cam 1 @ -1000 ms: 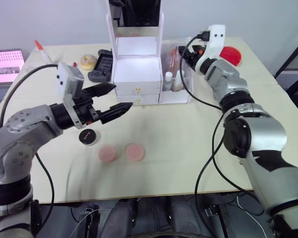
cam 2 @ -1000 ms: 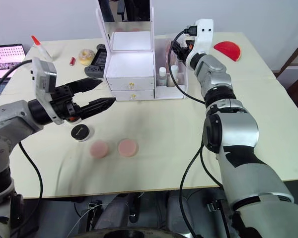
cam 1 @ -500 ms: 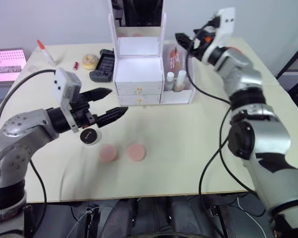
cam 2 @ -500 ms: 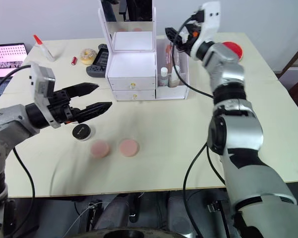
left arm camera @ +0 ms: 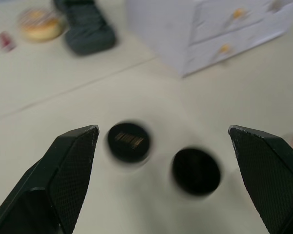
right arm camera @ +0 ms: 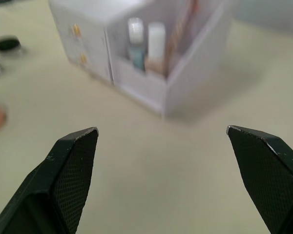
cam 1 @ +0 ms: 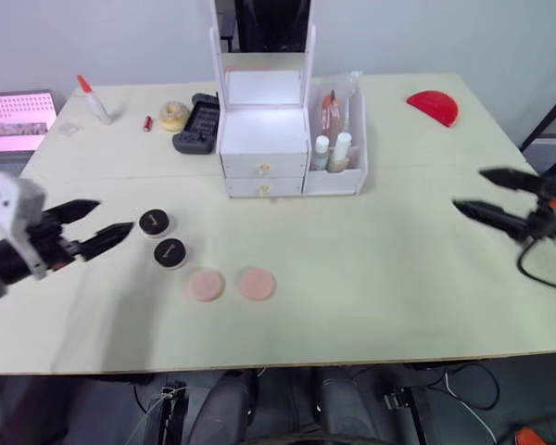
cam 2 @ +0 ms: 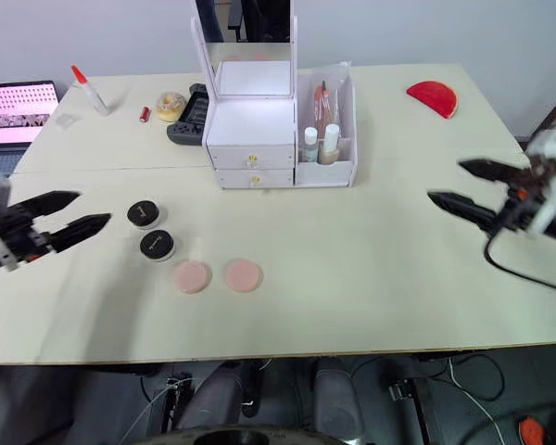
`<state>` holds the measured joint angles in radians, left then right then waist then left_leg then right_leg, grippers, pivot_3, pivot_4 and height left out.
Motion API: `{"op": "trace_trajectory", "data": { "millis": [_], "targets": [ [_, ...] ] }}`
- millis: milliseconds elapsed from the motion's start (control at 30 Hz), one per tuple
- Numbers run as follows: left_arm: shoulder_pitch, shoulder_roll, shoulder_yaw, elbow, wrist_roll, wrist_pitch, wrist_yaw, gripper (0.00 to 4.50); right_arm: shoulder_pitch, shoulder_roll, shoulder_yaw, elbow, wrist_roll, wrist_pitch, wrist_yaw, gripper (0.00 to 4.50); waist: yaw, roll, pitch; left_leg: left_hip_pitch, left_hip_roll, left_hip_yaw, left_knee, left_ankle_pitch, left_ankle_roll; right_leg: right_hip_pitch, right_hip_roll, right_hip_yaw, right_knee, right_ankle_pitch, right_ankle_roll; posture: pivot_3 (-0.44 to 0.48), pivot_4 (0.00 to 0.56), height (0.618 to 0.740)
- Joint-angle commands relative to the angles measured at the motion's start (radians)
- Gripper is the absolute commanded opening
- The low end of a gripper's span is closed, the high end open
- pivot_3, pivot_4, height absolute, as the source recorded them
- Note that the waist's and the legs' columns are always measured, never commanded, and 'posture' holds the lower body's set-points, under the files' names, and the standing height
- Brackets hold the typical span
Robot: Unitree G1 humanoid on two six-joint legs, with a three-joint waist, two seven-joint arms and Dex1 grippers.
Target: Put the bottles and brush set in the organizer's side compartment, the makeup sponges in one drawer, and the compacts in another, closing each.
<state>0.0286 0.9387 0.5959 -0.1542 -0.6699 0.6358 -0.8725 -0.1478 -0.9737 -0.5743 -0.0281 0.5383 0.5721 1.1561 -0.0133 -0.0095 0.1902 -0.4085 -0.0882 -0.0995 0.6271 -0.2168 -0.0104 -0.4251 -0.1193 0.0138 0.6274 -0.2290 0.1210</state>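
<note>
The organizer (cam 1: pixel 264 153) on the counter (cam 1: pixel 389 278) already holds bottles (cam 1: pixel 331 151) in its side compartment, drawers shut. Left gripper (cam 1: pixel 91 225), jaws wide and empty, should centre over one compact (cam 1: pixel 154 222) beside the sponges (cam 1: pixel 231 284). Right gripper (cam 1: pixel 486 197) hangs wide, empty.

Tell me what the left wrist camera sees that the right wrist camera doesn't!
Left wrist view alone: the open left tool, a yellowish round thing, a small red thing and a dark remote-like gadget.

Right wrist view alone: the open right tool, plus the organizer's side compartment holding two bottles and a packet that looks like the brush set.

Both: the white organizer's drawers with gold knobs, both closed, and the two black compacts on the table.
</note>
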Motion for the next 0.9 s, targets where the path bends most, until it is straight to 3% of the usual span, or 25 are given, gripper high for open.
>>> {"op": "trace_trajectory", "data": {
  "millis": [33,300,900],
  "targets": [
    [0.033,0.021,0.042,0.073,0.062,-0.085,-0.043,4.50,0.081,-0.015,-0.063,-0.014,-0.022,-0.072,0.016,4.47,0.001,0.000,0.000,0.000,0.000,0.000,0.001,0.000,0.000,0.000,0.000,0.001,0.000,0.000,0.000,0.000,0.150,0.738],
    [0.068,0.003,0.055,0.159,0.106,-0.166,-0.071,4.50,0.206,0.045,-0.117,-0.030,-0.005,-0.111,-0.037,4.47,0.004,0.000,0.000,-0.001,0.000,0.000,0.000,-0.001,-0.001,0.000,-0.003,0.001,-0.002,0.000,0.000,0.000,0.150,0.738],
    [0.041,-0.004,0.054,0.053,0.080,-0.078,-0.036,4.50,0.188,0.062,-0.080,-0.136,0.060,-0.048,-0.161,4.47,0.003,-0.001,0.000,-0.001,0.000,0.000,0.000,-0.001,0.000,0.000,-0.002,0.001,-0.003,0.000,0.000,0.000,0.150,0.738]
  ]
}}
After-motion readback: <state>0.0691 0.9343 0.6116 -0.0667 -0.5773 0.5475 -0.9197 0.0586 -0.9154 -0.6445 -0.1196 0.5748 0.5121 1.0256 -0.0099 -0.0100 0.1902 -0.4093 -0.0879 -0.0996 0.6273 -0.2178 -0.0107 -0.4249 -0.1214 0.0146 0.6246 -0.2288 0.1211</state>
